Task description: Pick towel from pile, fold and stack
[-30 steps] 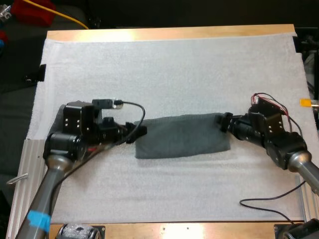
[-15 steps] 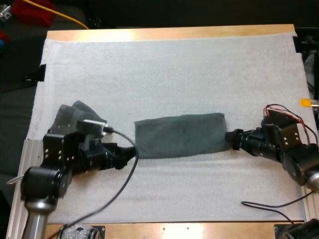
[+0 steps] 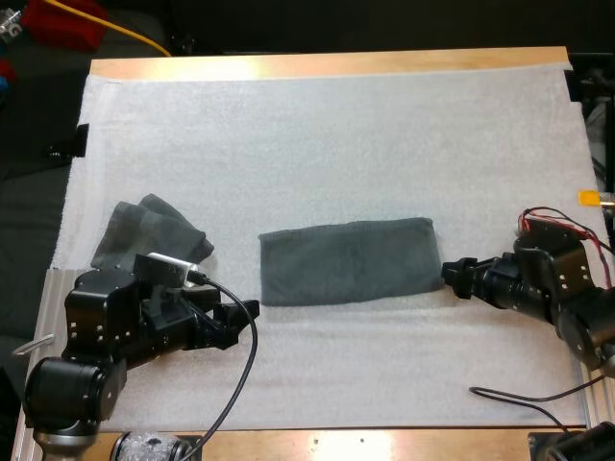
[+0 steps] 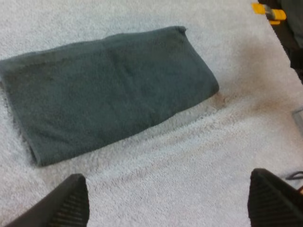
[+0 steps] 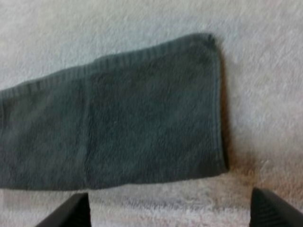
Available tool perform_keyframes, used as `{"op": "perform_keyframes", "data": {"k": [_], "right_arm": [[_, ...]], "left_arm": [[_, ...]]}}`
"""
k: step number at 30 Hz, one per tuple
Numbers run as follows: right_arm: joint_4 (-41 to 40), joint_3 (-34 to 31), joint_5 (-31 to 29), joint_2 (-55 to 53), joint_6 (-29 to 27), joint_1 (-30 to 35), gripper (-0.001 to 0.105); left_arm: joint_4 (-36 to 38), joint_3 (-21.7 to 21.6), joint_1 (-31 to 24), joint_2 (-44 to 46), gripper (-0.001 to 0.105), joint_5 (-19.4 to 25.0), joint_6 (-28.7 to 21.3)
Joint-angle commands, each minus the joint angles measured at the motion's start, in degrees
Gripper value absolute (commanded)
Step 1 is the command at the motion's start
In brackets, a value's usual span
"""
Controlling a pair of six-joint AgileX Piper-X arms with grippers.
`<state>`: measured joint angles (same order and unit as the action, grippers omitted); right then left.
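Lying flat at the centre of the mat (image 3: 336,125): 1 folded towel (image 3: 348,261).
Both released, fingers apart: left gripper (image 3: 240,322) near its left end, right gripper (image 3: 454,279) just off its right end; crumpled towel (image 3: 144,229) at far left.

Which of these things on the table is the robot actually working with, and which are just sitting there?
Part of the job: dark grey-green folded towel, mid-mat; dark grey-green crumpled towel at the mat's edge; left gripper and right gripper, both open, off the towels.
Just lying about: white textured mat; wooden table under it.
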<state>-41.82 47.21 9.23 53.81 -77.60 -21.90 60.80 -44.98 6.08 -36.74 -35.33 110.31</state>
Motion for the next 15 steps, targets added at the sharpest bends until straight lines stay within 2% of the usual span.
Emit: {"op": "perform_keyframes", "data": {"k": [1, 4, 8, 15], "right_arm": [[-0.5, 0.6, 0.0, -0.2, -1.2, 1.4, 0.066], [-0.5, 0.7, 1.3, 0.0, -2.7, 5.1, 0.066], [-0.5, 0.7, 8.0, 1.5, -5.2, 11.5, 0.066], [0.2, 0.7, 16.4, 8.0, -8.8, 19.3, 0.066]], "left_arm": [[0.2, -0.3, 0.4, 0.1, 0.068, -0.5, 0.4], [0.3, -0.3, 0.4, 0.1, 0.068, -1.2, 0.4], [0.3, -0.3, 0.4, 0.1, 0.068, -3.1, 0.4], [1.6, -0.3, 0.4, 0.1, 0.068, -3.1, 0.4]]}}
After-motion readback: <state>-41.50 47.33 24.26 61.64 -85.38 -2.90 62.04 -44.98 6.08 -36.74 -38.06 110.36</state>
